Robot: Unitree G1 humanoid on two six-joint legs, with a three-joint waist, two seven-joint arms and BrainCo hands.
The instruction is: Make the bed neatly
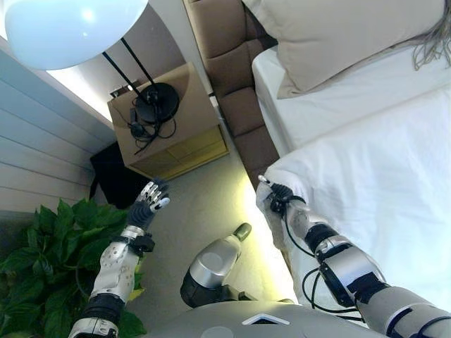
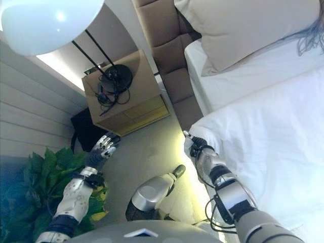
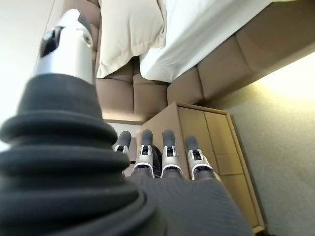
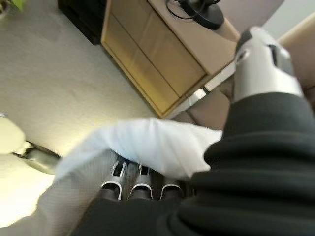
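White quilt cover (image 1: 373, 190) lies spread over the bed on the right, its near left corner being let go by the right hand (image 1: 273, 201), while the left hand (image 1: 148, 203) hangs released above the carpet.

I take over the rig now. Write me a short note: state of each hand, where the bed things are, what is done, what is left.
Right hand: fingers opening to let go of the corner of the white duvet at the bed's edge, cloth draped over them.
Left hand: open, idle above the carpet near the wooden nightstand.
Beige pillow lies at the head, against the brown padded headboard.
White sheet shows bare between pillow and duvet.
Left: pull the duvet up toward the pillow and smooth it.
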